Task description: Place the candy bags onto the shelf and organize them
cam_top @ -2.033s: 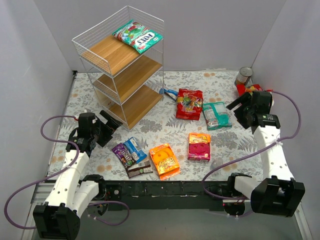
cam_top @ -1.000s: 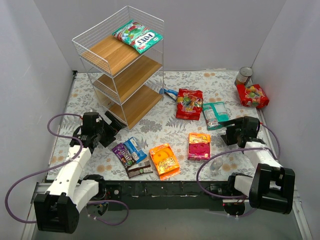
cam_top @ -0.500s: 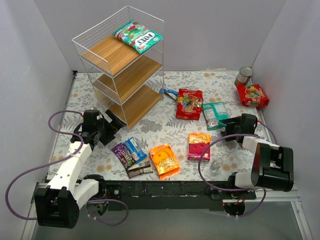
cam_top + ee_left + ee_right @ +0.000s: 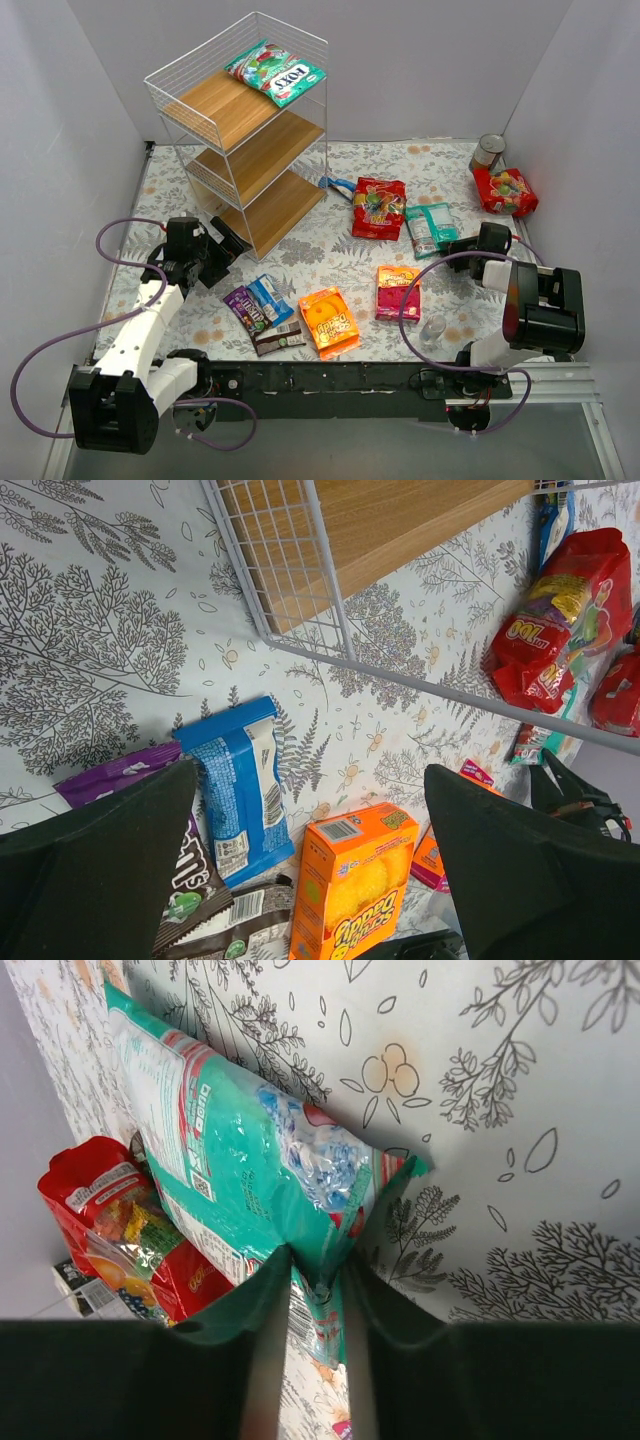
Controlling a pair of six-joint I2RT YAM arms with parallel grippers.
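Right wrist view: the right gripper [image 4: 315,1305] has its two dark fingers [image 4: 262,1300] closed together on the near edge of a glossy teal-green plastic candy bag [image 4: 250,1170]. The bag is flat and crinkled. It has a clear window showing blue-white sweets, and a white printed panel with red markings along one side. In this view its long axis runs from the upper left down to the fingers.

Top external view: the teal-green bag lies flat on the white floral-print tablecloth [image 4: 330,250], right of centre and just beside a red plastic candy bag [image 4: 378,208]. Its long axis runs far to near and leans slightly right at the near end, where the gripper pinches it. The three-tier white wire shelf with wooden boards [image 4: 240,130] stands well apart, at far left.

Left wrist view: the left gripper [image 4: 308,775] has its fingers spread wide and holds nothing. A small blue foil packet [image 4: 240,790] lies on the cloth between them.
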